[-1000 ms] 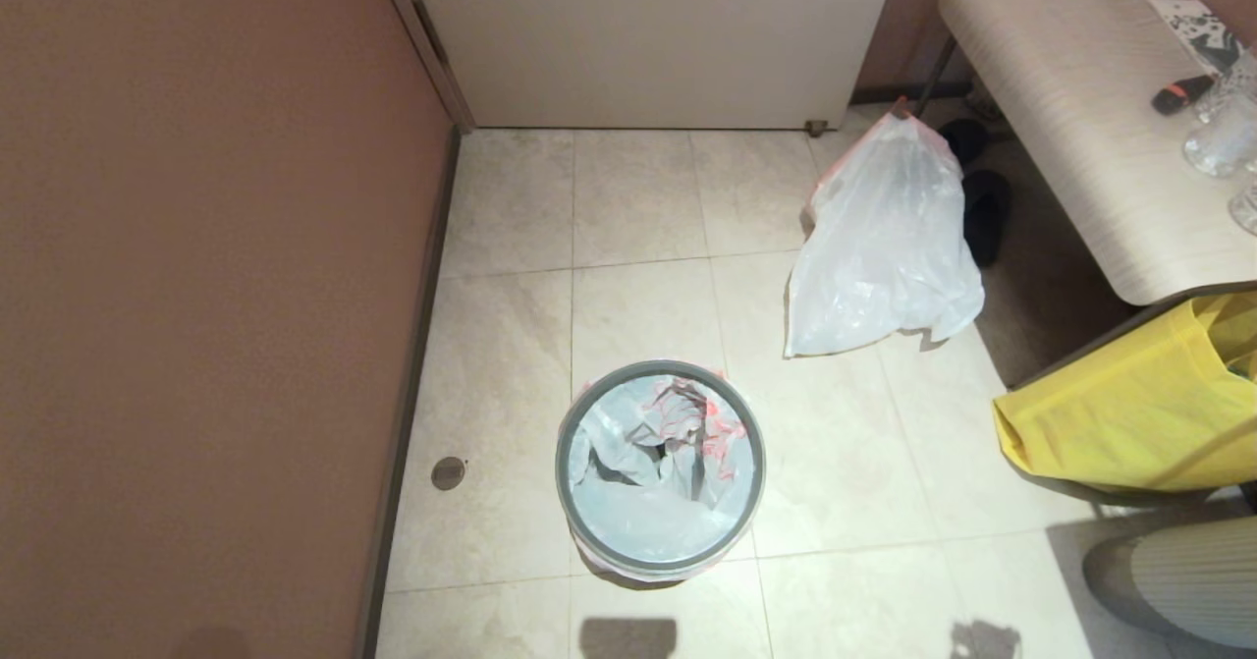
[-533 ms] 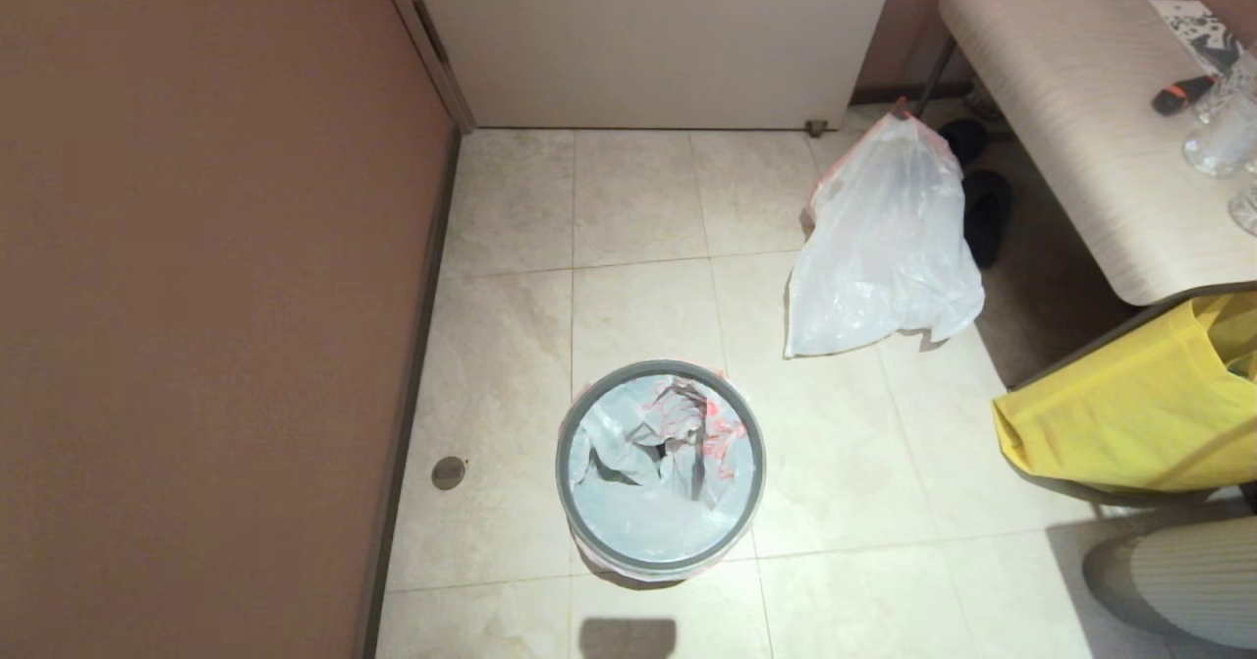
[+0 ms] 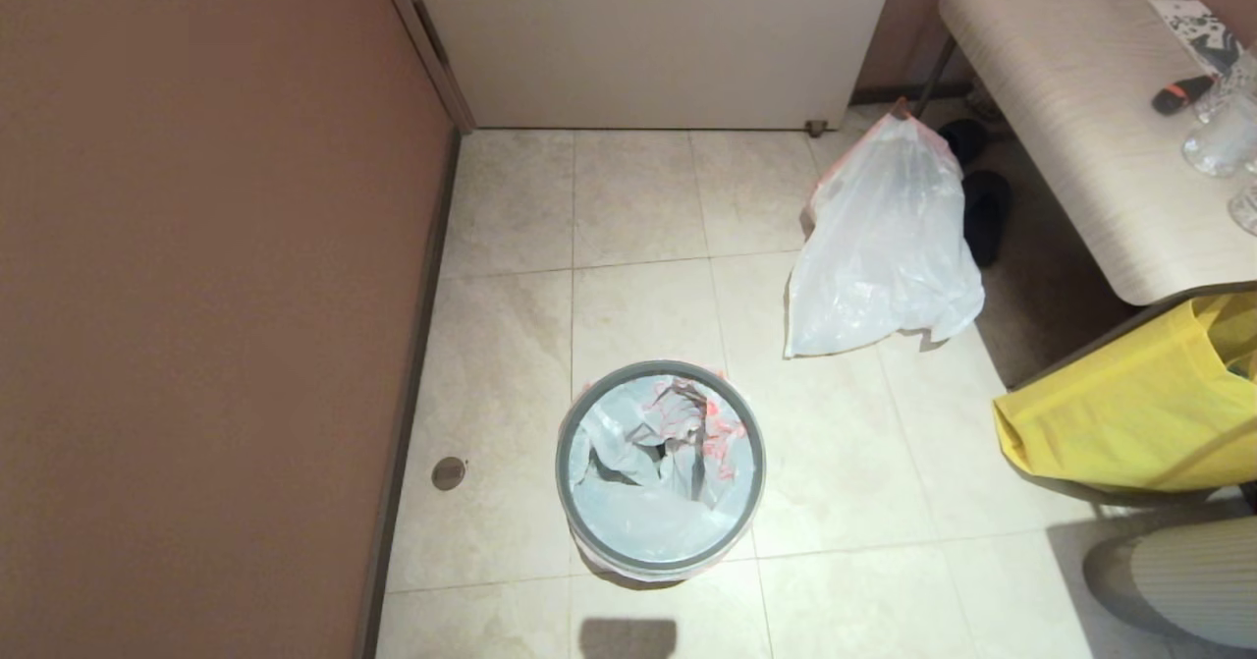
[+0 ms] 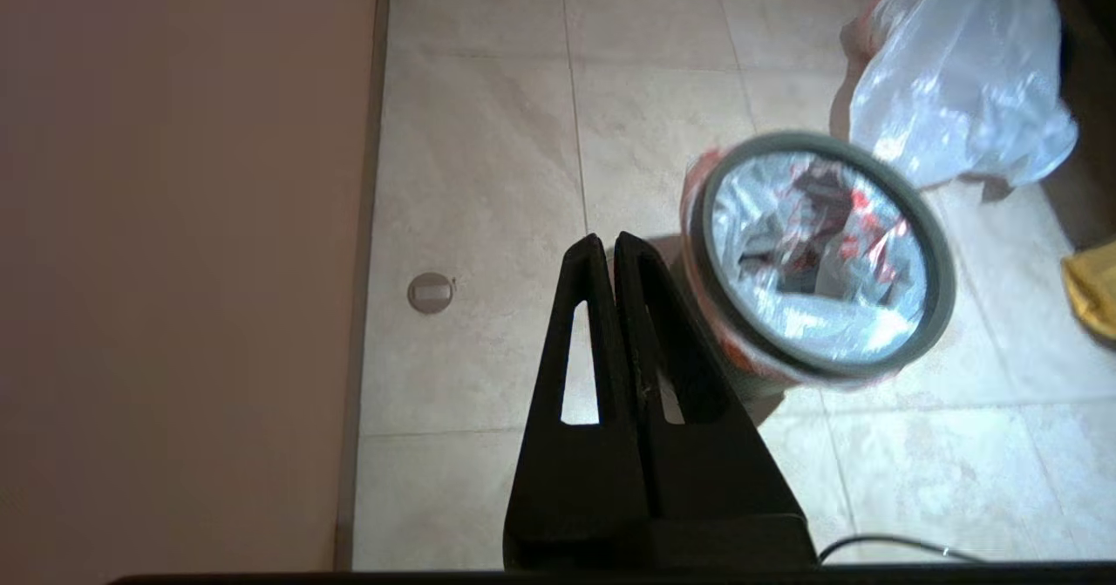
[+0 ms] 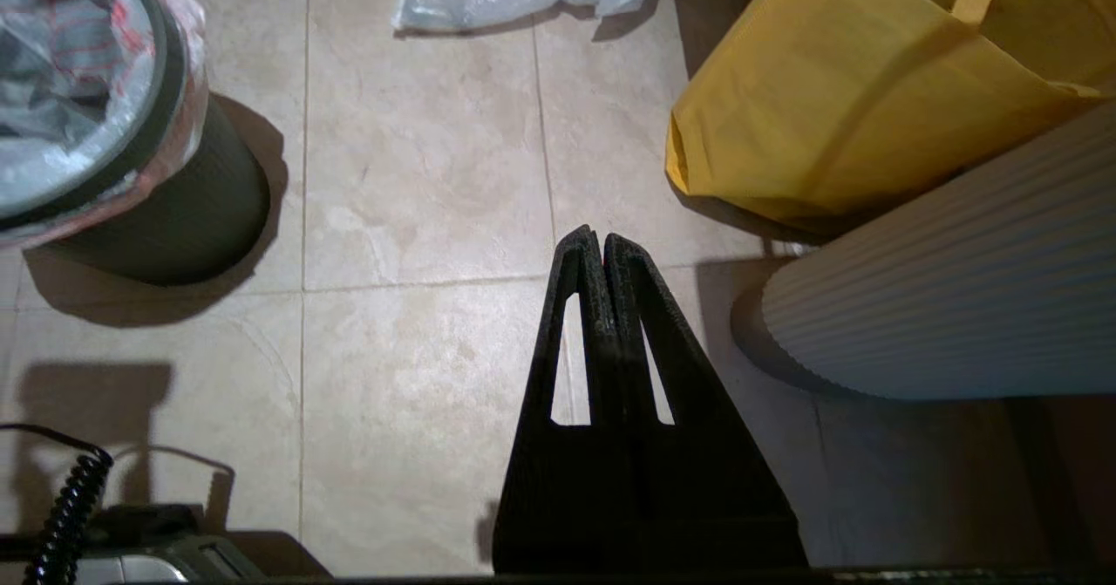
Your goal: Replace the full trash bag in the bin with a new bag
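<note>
**Arm shadow gone, bag swap looks finished**

In the head view the shadow at lower right of the floor has vanished since a second ago; nothing else moved. The bin, lower centre, wears the new bag under its grey ring. The full trash bag sits upper right beside the table. The left tool and right tool are pressed together, empty. We think both arms are parking, though neither shows in the head view.

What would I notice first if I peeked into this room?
Probably the big white trash bag slumped on the floor by the table, away from the bin. Next, the round grey bin in the middle of the tiles, lined with a fresh bag, and the bright yellow bag at the right.
</note>
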`<state>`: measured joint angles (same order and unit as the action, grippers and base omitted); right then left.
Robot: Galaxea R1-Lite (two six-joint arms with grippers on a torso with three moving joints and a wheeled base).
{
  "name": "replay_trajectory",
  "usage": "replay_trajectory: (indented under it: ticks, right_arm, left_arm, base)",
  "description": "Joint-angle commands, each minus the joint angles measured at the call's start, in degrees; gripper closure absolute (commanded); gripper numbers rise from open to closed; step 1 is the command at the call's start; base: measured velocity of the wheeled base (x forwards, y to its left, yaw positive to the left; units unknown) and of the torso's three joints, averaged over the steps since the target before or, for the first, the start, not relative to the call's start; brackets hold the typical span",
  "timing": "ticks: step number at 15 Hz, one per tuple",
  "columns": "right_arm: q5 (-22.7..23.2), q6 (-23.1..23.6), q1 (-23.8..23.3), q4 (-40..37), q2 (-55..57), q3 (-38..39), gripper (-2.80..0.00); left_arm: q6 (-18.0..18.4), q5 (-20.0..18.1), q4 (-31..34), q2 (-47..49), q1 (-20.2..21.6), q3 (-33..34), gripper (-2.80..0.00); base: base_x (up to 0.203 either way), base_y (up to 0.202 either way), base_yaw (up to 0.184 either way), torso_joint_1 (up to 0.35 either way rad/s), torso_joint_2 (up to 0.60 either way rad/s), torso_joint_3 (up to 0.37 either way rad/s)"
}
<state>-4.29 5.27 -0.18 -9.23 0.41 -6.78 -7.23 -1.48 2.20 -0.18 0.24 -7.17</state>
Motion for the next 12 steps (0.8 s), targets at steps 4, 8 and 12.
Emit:
replay_trajectory:
  ticks: [4,8,12]
  right_arm:
    - [4.5,-2.3,0.0,6.5,-0.3,5.6,0.00]
    - [4.2,-2.4,0.0,6.8,-0.3,5.8,0.00]
    - [4.1,-5.4,0.0,6.9,-0.3,5.8,0.00]
  left_arm:
    - [8.0,1.8,-0.2,0.2,0.0,6.1,0.00]
    - [9.5,1.2,0.5,0.2,0.0,6.2,0.00]
    - [9.5,0.6,0.4,0.2,0.0,6.2,0.00]
  base:
    - [0.000,0.000,0.000,0.000,0.00,0.000]
    - [0.000,0.000,0.000,0.000,0.00,0.000]
    - [0.000,0.000,0.000,0.000,0.00,0.000]
